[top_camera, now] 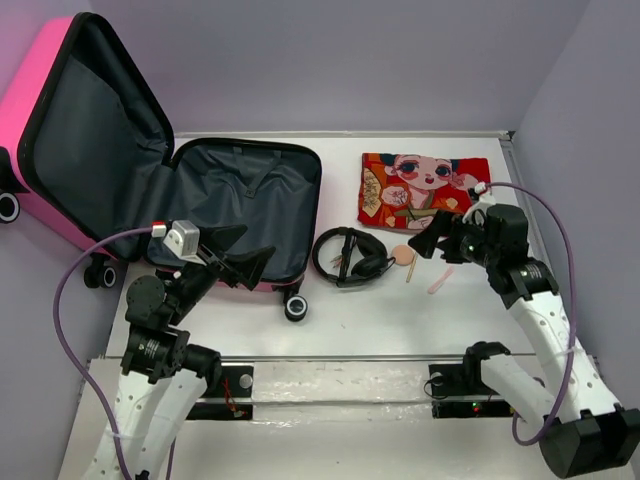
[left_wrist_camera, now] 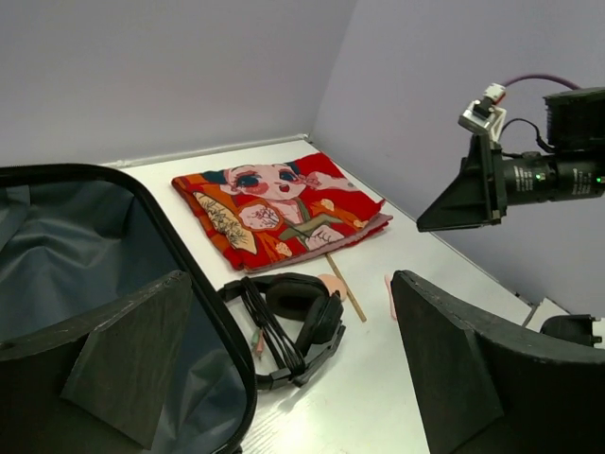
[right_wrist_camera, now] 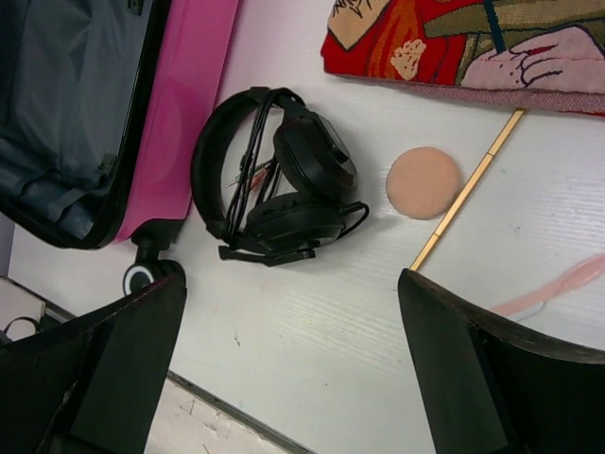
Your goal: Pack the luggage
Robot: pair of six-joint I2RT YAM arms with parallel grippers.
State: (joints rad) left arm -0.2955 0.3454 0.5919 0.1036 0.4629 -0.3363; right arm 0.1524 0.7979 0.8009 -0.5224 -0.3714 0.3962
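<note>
Top external: one luggage (top_camera: 245,195), one headset (top_camera: 368,266).

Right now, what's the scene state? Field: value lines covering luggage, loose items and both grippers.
luggage: open, lid propped up at left, base lying flat, nothing visible inside
still outside: headphones, folded printed cloth, round puff, gold stick, pink strip
layout: headphones just right of luggage; cloth far right; small items near cloth's front edge
left gripper: open, empty, over luggage's near edge
right gripper: open, empty, above puff and stick
</note>
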